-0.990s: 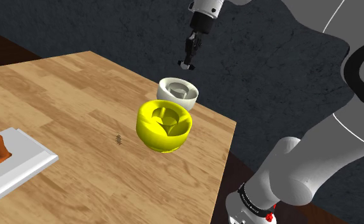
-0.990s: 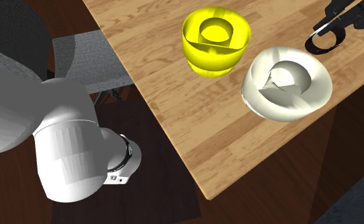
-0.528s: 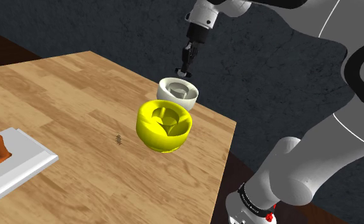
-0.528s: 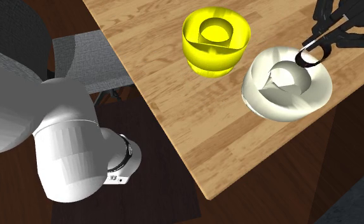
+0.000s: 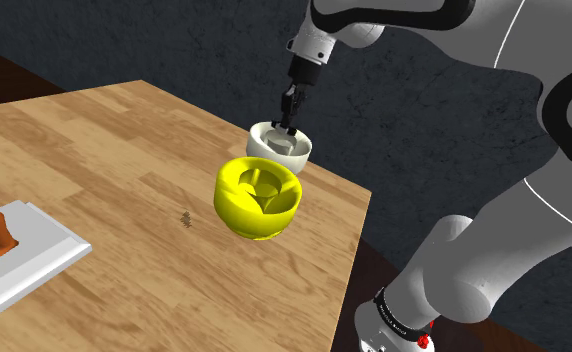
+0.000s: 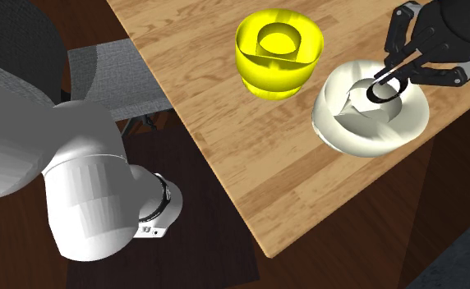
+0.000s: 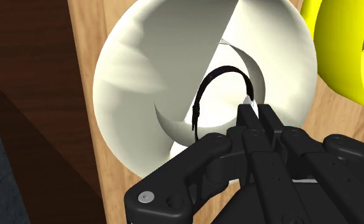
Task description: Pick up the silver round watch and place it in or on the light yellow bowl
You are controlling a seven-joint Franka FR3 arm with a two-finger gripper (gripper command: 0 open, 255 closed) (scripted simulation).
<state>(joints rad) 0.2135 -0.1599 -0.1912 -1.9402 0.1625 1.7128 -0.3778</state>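
Gripping the watch point(image 7: 225, 69), fingers point(image 7: 249, 121) hover over the pale bowl point(image 7: 130, 76)

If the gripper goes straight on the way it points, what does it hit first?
Most likely the inside of the pale bowl, with the watch that the gripper holds touching first; depth is unclear.

Bright yellow bowl point(image 6: 276, 79) just beside pale bowl point(image 6: 347, 133) (a tight gap), open tabletop point(image 6: 194, 51) beyond them

The watch point(image 7: 198, 102), a thin black loop, hangs on edge over the hollow of the upright cream-white bowl point(image 7: 130, 70).
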